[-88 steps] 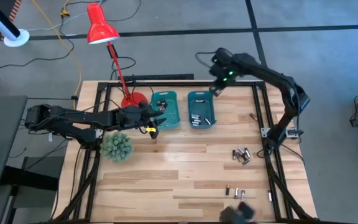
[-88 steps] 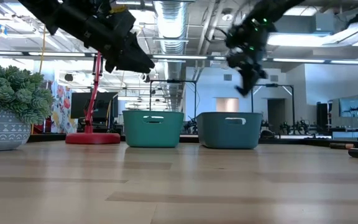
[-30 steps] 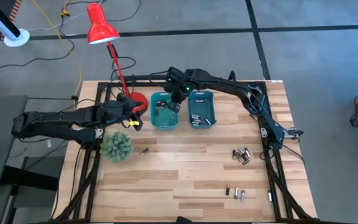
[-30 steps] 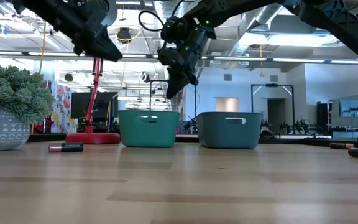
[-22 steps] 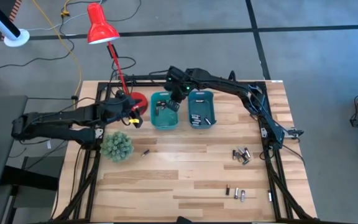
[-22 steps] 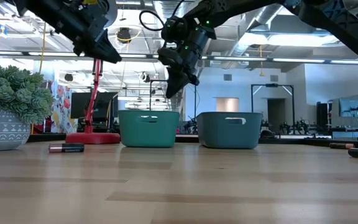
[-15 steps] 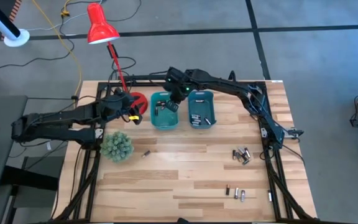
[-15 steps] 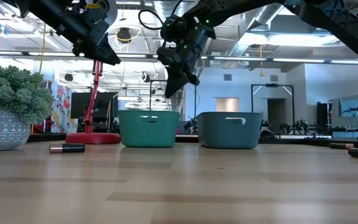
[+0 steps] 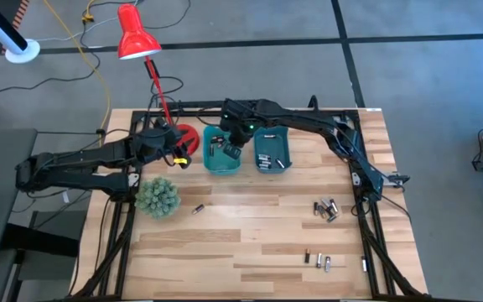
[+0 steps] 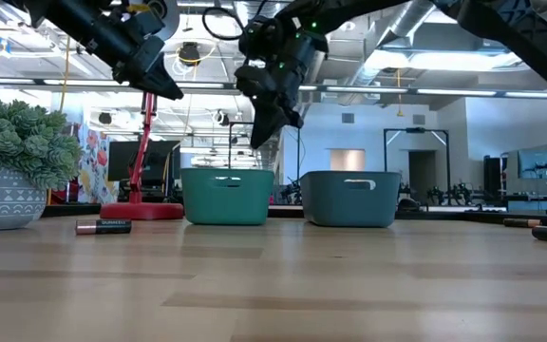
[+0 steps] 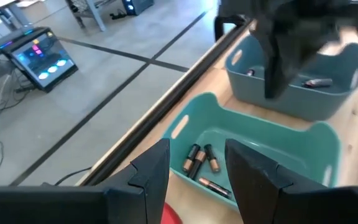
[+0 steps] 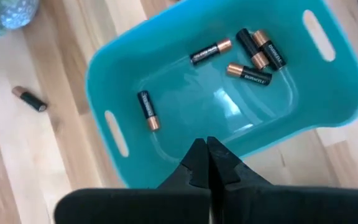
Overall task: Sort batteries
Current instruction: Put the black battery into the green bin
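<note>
A light teal bin [image 9: 222, 151] and a darker teal bin [image 9: 271, 148] stand side by side at the table's far middle. Several batteries [image 12: 253, 53] lie on the light bin's floor, and a few batteries [image 9: 267, 161] lie in the darker one. My right gripper [image 9: 235, 149] hangs shut above the light bin with nothing between its fingers [image 12: 207, 144]. My left gripper [image 9: 183, 158] hovers open and empty just left of that bin, beside the lamp base, pointing toward it [image 11: 197, 144]. One battery [image 9: 197, 209] lies loose on the wood near the plant.
A red desk lamp [image 9: 137, 42] stands on its base [image 9: 187, 134] at the far left. A green spiky plant [image 9: 157, 197] sits near the left edge. More loose batteries lie in a cluster [image 9: 325, 209] at the right and in another cluster [image 9: 317, 260] near the front edge.
My right gripper, still shut, has drifted a little toward the table's near edge above the light teal bin. The bins have kept their places.
</note>
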`<state>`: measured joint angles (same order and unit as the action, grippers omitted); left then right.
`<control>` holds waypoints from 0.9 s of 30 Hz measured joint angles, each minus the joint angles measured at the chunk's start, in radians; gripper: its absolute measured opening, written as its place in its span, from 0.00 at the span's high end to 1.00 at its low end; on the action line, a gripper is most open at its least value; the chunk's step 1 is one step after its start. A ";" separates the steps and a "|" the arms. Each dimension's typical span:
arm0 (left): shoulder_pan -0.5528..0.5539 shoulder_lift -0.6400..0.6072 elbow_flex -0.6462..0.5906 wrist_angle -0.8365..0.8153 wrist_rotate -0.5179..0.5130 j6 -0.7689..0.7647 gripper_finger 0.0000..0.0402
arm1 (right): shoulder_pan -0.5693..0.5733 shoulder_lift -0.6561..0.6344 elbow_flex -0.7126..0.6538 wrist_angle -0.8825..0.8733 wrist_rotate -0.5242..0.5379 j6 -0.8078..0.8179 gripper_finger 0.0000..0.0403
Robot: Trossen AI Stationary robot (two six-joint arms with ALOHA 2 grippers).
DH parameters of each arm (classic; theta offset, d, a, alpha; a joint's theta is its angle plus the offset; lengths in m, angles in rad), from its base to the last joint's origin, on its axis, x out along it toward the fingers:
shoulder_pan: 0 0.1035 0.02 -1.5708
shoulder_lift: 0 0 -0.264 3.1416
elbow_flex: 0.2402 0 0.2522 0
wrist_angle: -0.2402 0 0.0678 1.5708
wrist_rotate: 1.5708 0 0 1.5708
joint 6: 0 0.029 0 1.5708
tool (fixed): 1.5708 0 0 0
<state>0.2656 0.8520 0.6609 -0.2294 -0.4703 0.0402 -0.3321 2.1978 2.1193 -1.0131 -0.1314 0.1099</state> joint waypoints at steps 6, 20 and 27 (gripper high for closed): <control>-0.077 0.000 0.000 -0.011 0.002 -0.002 0.62 | 0.000 -0.106 -0.026 0.012 0.002 -0.030 0.99; -0.301 0.003 0.098 -0.264 -0.075 -0.354 0.63 | 0.109 -0.761 -0.866 0.359 0.182 0.189 0.99; -0.406 0.138 0.167 -0.325 -0.081 -0.480 0.68 | 0.263 -1.109 -1.187 0.405 0.297 0.419 0.99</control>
<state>-0.1401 0.9900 0.8282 -0.5544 -0.5517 -0.4401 -0.0694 1.0893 0.9318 -0.6077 0.1660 0.5291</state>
